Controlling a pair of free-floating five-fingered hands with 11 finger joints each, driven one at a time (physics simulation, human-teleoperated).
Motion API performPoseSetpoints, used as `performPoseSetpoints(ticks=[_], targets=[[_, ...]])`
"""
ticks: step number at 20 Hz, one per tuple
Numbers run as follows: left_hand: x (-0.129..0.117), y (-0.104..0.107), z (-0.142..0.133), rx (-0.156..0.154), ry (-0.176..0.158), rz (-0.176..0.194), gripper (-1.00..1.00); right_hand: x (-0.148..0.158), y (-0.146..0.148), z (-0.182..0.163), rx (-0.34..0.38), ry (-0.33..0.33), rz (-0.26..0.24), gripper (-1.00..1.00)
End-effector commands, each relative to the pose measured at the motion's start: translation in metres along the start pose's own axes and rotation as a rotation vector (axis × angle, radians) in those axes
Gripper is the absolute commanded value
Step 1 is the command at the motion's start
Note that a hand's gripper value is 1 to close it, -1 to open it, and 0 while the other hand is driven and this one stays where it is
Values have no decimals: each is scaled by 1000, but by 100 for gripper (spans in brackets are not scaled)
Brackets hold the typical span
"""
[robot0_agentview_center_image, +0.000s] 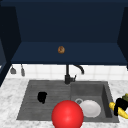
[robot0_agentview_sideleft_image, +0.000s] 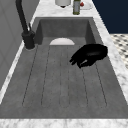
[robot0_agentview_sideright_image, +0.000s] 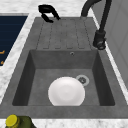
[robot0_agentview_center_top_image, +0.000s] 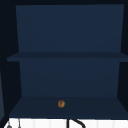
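My left hand (robot0_agentview_center_image: 42, 97) hovers over the ribbed drainboard (robot0_agentview_center_image: 32, 100) left of the basin, its fingers loosely bent and holding nothing. It also appears in the left side view (robot0_agentview_sideleft_image: 90, 53) and at the far end in the right side view (robot0_agentview_sideright_image: 47, 11). My right hand (robot0_agentview_center_image: 120, 103) is at the counter's right edge, curled round a yellow banana (robot0_agentview_center_image: 123, 113). A white plate (robot0_agentview_center_image: 90, 108) (robot0_agentview_sideright_image: 66, 91) lies in the basin beside the drain. A big red ball (robot0_agentview_center_image: 67, 115) shows close to the front camera.
A black faucet (robot0_agentview_center_image: 67, 75) stands behind the sink. An olive bottle with a yellow cap (robot0_agentview_sideright_image: 15, 121) (robot0_agentview_sideleft_image: 76, 6) stands on the right counter. A small brown thing (robot0_agentview_center_image: 61, 49) (robot0_agentview_center_top_image: 61, 103) lies on the dark cabinet's lowest shelf. Utensils (robot0_agentview_center_image: 13, 70) hang at the wall's left.
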Motion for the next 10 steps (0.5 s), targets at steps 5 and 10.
performPoseSetpoints(ticks=[5, 10], targets=[[0, 0, 0, 0, 0, 0, 0, -43, -15, -3, -23, -82, -9, 100], [0, 0, 0, 0, 0, 0, 0, -65, -18, -15, -28, -106, -22, 100]])
